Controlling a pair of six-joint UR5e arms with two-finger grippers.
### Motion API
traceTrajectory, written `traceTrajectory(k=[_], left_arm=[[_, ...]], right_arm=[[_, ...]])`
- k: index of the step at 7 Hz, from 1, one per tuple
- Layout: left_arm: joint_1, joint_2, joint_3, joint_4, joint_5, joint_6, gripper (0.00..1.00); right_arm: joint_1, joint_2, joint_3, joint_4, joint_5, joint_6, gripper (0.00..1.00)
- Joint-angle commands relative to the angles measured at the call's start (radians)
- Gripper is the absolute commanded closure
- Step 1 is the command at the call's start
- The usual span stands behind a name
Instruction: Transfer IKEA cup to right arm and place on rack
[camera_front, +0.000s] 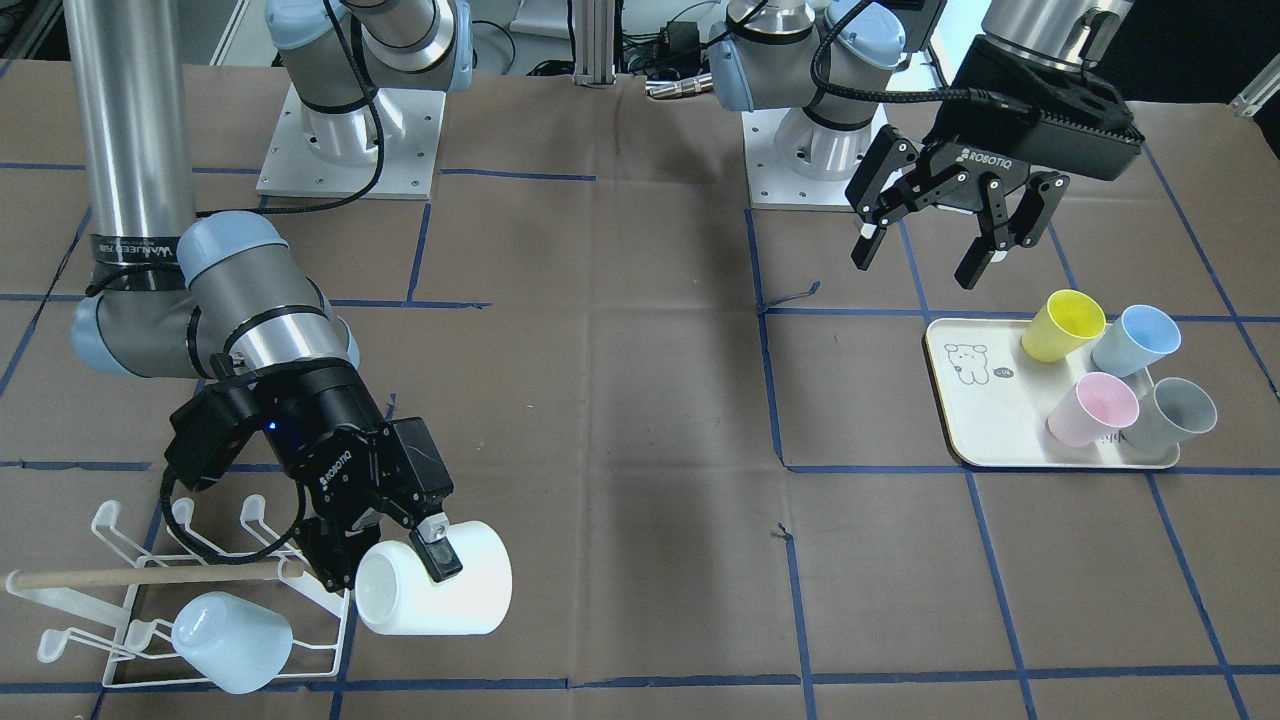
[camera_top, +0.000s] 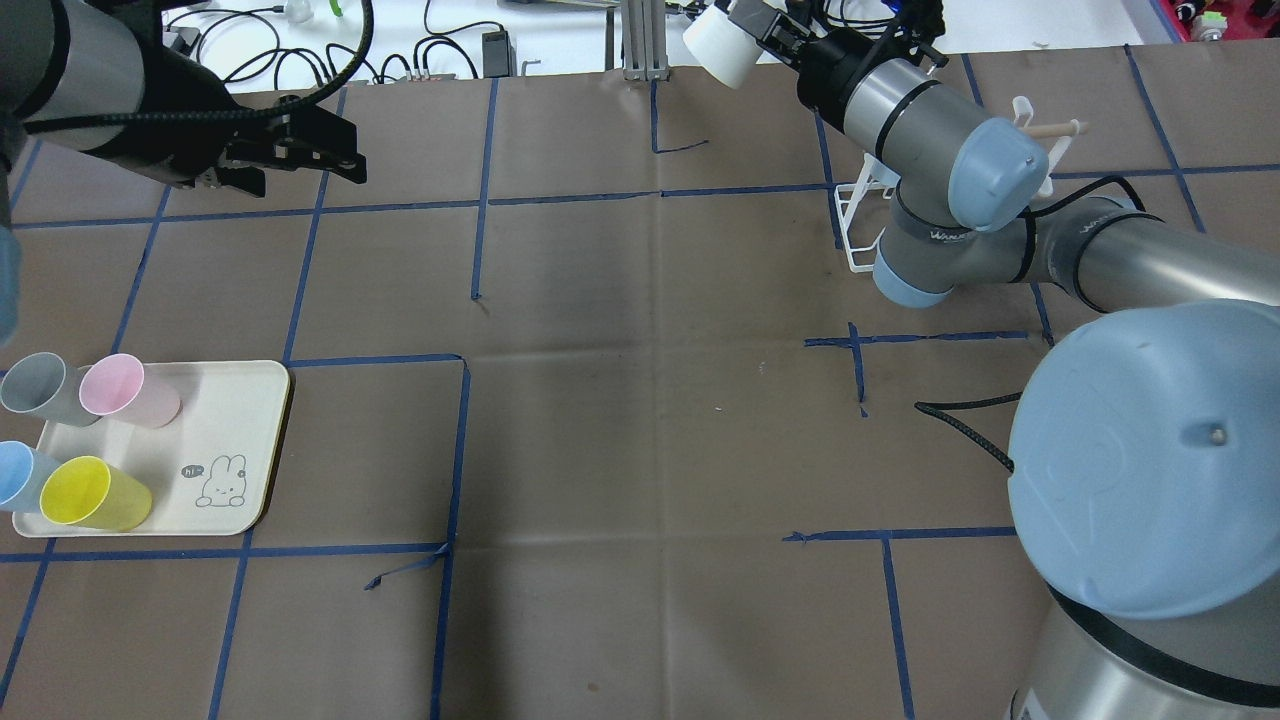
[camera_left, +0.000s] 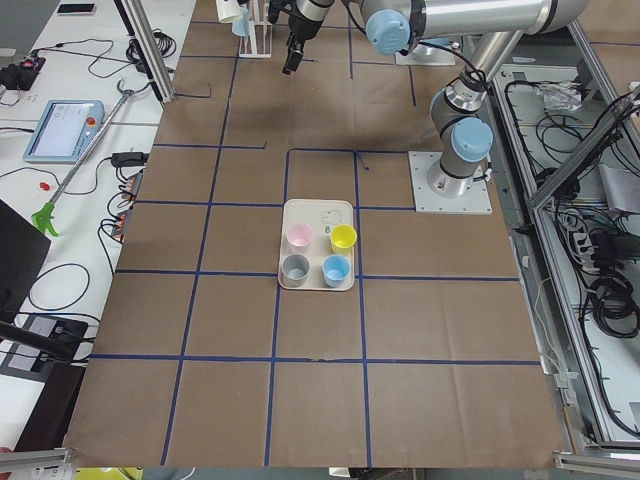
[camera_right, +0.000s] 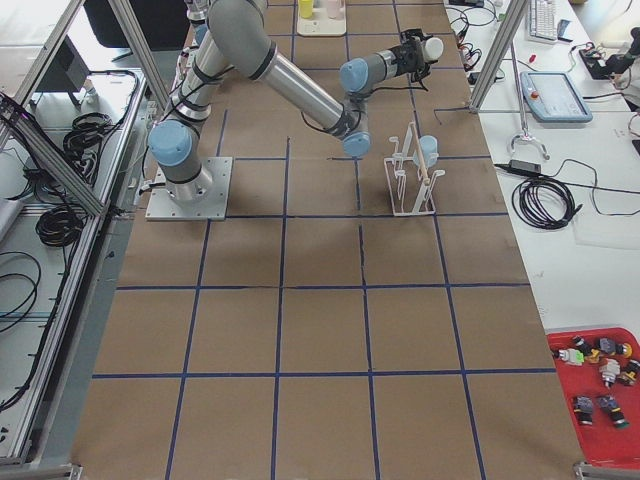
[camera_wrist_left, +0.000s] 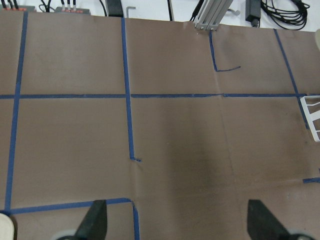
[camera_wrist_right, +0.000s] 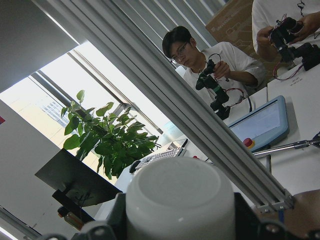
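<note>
Exterior front-facing: cup (camera_front: 455, 600) is clamped in the right gripper (camera_front: 385, 565) beside the rack (camera_front: 150, 577); left gripper (camera_front: 916, 268) gapes empty. Placing seems next: 1 free prong must be met.

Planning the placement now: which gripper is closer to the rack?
Right. The right gripper holds the white cup beside the rack; the left gripper hangs open across the table, near the tray.

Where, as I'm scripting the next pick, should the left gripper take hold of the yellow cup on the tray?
Pinch the rim wall of the yellow cup from above, one finger inside, one outside. It stands upright, mouth open, and the blue cup and pink cup crowd two sides, so probably take the wall facing the tray at its bare bunny corner. The left gripper hangs open.
</note>
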Motion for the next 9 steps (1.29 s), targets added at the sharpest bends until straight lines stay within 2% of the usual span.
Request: traceTrajectory(k=[1, 2, 4, 6, 9], left_arm=[[-0.095, -0.117, 0.216, -0.253, 0.186, -0.043, 0.02], [-0.113, -0.146, 0.243, -0.31, 0.206, -0.045, 0.01], [-0.112, -0.119, 0.164, -0.305, 0.204, -0.037, 0.01], [-0.103, -0.11, 0.107, -0.217, 0.205, -0.031, 0.01], [-0.104, -0.131, 0.11, -0.219, 0.211, -0.046, 0.0]], right_arm=[[-0.065, -0.002, 0.008, 0.0, 0.009, -0.293, 0.67], [-0.1, -0.005, 0.026, -0.001, 0.015, -0.373, 0.67], [-0.178, -0.011, 0.032, -0.001, 0.018, -0.572, 0.67], [-0.275, -0.008, 0.024, 0.017, 0.127, -0.682, 0.67], [-0.385, -0.002, 0.009, 0.121, 0.224, -0.839, 0.67]])
